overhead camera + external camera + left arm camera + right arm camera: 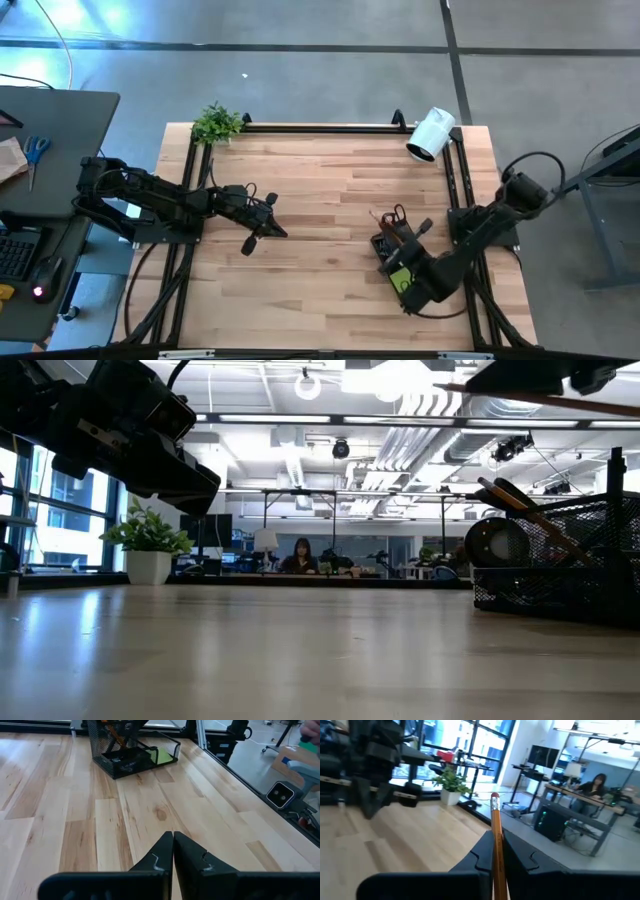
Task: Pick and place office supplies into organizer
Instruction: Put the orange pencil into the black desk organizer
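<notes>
The black mesh organizer [392,262] stands on the table's right side, near my right arm. It also shows in the low view [560,560] and the left wrist view [132,747]. Its low tray holds the lime-green sticky-note pad [162,755]. Scissor handles [497,543] and pens stick up out of its cup section. My right gripper [496,837] is above the organizer, shut on the orange pencil [494,820]. My left gripper [173,850] is shut and empty, above the table's middle left [262,228]. My right gripper pinches the orange pencil's shaft [495,851] between its two fingers. The pencil lies along the fingers, its eraser end [494,796] sticking out past the fingertips. In the low view the pencil [540,400] is nearly level and clear above the organizer.
A white cylindrical camera [430,133] and a small potted plant [217,123] stand at the table's far edge. Black frame rails [452,170] run along the sides. Blue-handled scissors [36,150] lie on the side desk. A person [300,555] sits far beyond the table.
</notes>
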